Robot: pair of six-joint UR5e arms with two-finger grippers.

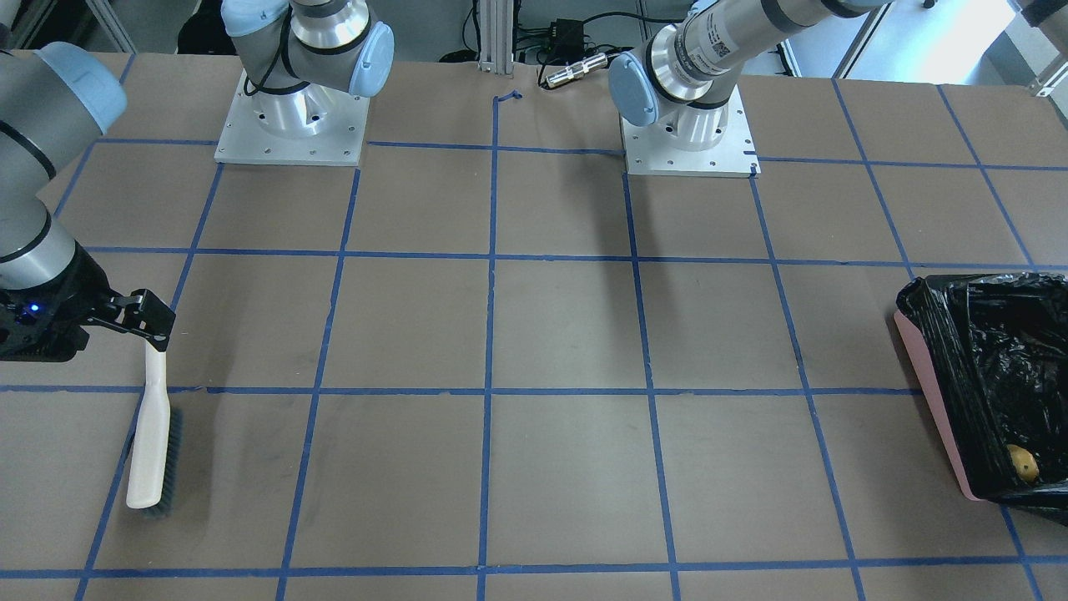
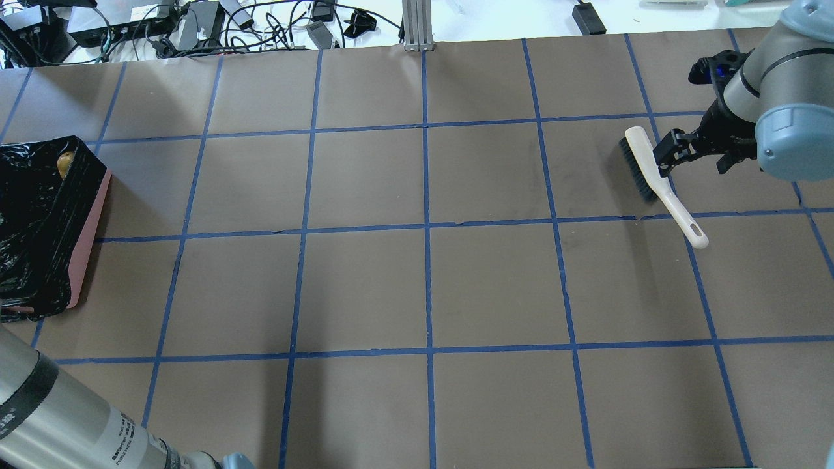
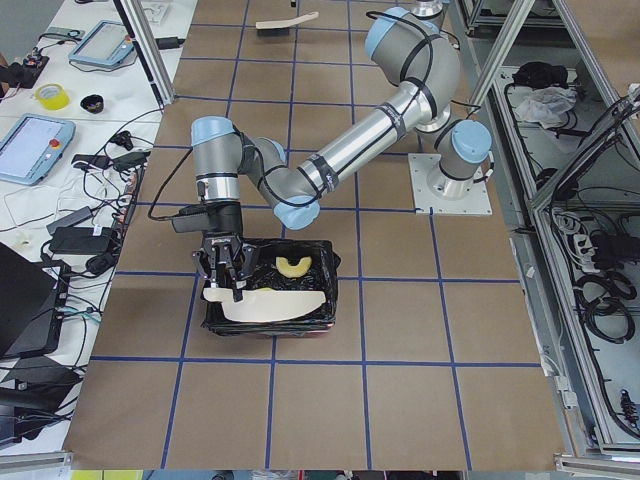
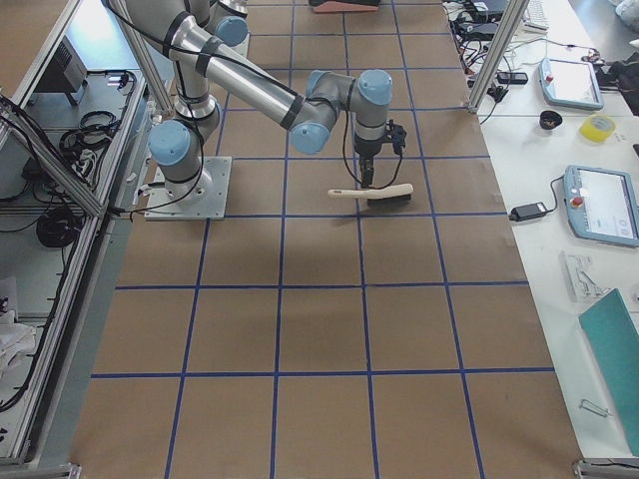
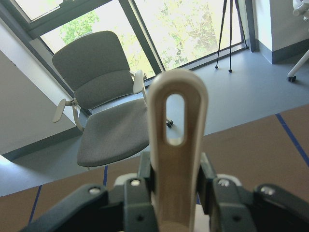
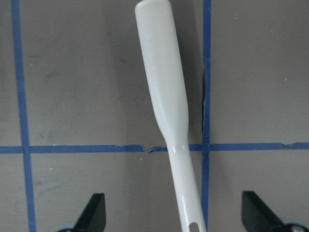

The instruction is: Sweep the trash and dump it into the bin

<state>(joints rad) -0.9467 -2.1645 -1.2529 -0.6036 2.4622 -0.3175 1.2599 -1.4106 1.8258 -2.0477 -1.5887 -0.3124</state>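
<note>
Amber lump (image 1: 1023, 462) inside black-lined bin (image 1: 926, 392)

The room is bright and even. Soft gray shadows lie on the brown table (image 1: 567, 334). The black bag (image 1: 984, 351) shines. The window (image 5: 193, 34) glares white, and the close handle (image 5: 175, 183) looks fuzzy.

The left arm (image 1: 755, 23) and right arm (image 1: 329, 25) are brushed silver tubes with pale blue joint caps (image 1: 373, 57). Each sits on a square silver base plate (image 1: 250, 152) dotted with screw holes. Left one's got black bands and a white coded label (image 1: 716, 42). There's a black cable (image 1: 279, 67) on the right one. The left pincer (image 5: 176, 186) and right pincer (image 1: 157, 327) are black, and there's a tiny blue light (image 1: 32, 310) too.
</note>
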